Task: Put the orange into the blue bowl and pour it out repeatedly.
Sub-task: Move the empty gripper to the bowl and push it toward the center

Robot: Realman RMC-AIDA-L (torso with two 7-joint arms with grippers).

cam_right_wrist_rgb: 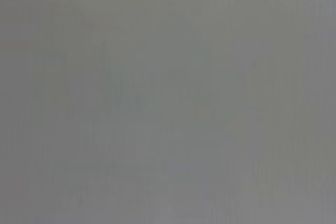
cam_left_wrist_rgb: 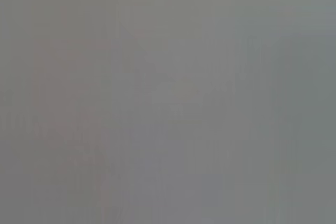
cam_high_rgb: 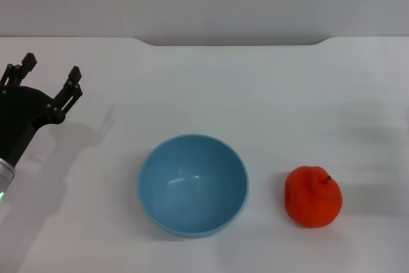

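Note:
The light-blue bowl (cam_high_rgb: 193, 185) sits upright and empty on the white table, near the front middle in the head view. The red-orange orange (cam_high_rgb: 313, 196) lies on the table to the right of the bowl, a short gap apart from it. My left gripper (cam_high_rgb: 50, 76) is at the far left, above the table, its fingers spread open and empty, well away from the bowl. My right gripper is out of view. Both wrist views show only plain grey.
The white table (cam_high_rgb: 255, 94) ends at a far edge with a notch along a grey wall (cam_high_rgb: 204, 4).

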